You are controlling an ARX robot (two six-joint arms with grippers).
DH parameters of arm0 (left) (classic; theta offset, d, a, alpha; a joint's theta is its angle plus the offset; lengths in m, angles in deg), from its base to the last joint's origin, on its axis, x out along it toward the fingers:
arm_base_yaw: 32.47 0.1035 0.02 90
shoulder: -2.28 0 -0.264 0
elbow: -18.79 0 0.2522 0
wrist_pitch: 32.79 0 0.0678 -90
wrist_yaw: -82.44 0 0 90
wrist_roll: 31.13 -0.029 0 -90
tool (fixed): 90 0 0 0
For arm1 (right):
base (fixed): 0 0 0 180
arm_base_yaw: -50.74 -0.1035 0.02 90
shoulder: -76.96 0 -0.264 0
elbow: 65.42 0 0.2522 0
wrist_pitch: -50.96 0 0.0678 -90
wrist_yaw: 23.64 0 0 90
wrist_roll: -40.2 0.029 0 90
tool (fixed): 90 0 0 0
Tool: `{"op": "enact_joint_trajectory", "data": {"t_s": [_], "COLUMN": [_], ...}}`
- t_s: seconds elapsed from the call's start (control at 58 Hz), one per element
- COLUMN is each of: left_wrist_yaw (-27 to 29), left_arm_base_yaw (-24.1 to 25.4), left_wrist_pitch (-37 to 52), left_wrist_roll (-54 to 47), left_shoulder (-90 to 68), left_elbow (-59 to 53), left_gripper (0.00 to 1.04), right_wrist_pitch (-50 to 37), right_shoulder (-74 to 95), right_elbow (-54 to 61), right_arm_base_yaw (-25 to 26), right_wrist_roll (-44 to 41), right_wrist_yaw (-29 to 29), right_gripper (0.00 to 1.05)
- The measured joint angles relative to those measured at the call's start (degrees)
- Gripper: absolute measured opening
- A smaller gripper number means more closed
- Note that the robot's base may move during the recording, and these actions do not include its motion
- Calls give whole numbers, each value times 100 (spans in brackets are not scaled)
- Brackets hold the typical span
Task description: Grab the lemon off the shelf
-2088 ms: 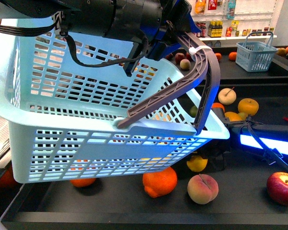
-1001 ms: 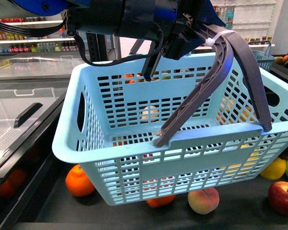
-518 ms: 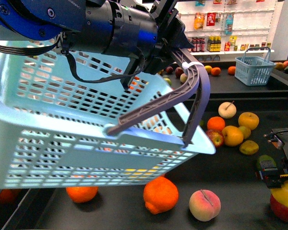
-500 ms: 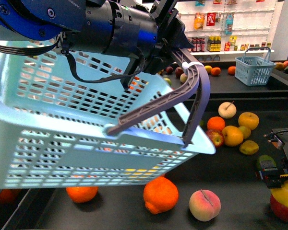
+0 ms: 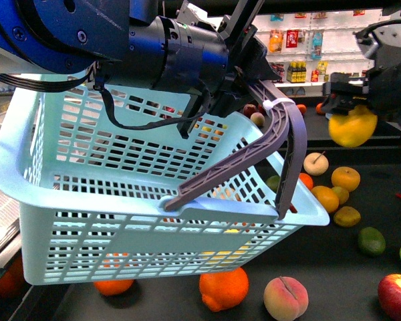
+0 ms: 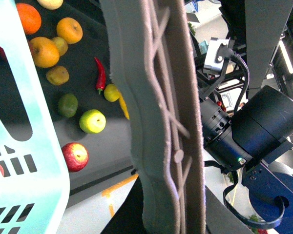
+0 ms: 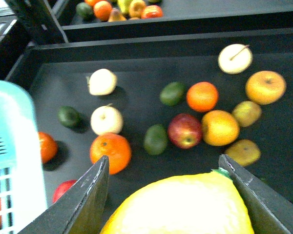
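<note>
— Where is the lemon [image 5: 352, 127] right now?

— It is not lying on the shelf [image 5: 321, 254]. It is hanging up in the air, high above the shelf, off to the right of the basket [image 5: 120, 221].

— What is holding it up?

— The right gripper [image 7: 168, 195] is doing that. Its jaws are pinching the lemon, one on each side, so it is not dropping.

— Why is it being held so high?

— I am guessing it needs to be going over the rim of the basket. Down low it would be bumping into the side.

— And what is carrying the basket?

— The left gripper [image 5: 250, 70] is. The basket is hanging from it by the grey handle [image 5: 287, 147]. It is tipping a little, with its open top facing up.

— Are those jaws squeezing the handle?

— I cannot tell. In the left wrist view the handle is filling the middle and hiding them.

— Why is the basket hanging just there?

— I am thinking it is acting like a bucket near the lemon, so the lemon is getting only a short ride.

— What is lying under the basket?

— An orange [image 5: 222, 287] and a peach [image 5: 285, 297] are lying loose on the shelf, well apart from the lemon.
</note>
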State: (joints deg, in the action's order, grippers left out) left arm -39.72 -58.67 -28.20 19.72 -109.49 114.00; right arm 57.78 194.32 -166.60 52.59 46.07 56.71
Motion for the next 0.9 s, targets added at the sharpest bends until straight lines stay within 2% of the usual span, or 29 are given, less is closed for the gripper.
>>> {"op": "enact_joint_trajectory", "data": {"t_s": [0.242, 0.604, 0.828, 0.863, 0.897], "left_wrist_yaw": [-20, 13, -4, -20, 0], "left_arm_base_yaw": [-7, -7, -7, -7, -7], "left_wrist_pitch": [0, 0, 0, 0, -4], "left_wrist_roll": [-4, -2, 4, 7, 15], "left_shoulder": [0, 0, 0, 0, 0], "left_elbow": [0, 0, -4, -4, -9], "left_gripper": [9, 9, 9, 9, 9], "right_wrist_pitch": [-146, -260, -417, -457, -509], "right_shoulder": [-190, -448, -448, -448, -459], "right_elbow": [466, 1029, 1141, 1143, 1143], "right_arm_base_yaw": [-741, -1290, -1364, -1360, -1338], "right_wrist_roll": [317, 527, 616, 658, 695], "right_wrist_yaw": [-92, -155, -155, -153, -138], "right_gripper": [63, 64, 96, 99, 98]}}
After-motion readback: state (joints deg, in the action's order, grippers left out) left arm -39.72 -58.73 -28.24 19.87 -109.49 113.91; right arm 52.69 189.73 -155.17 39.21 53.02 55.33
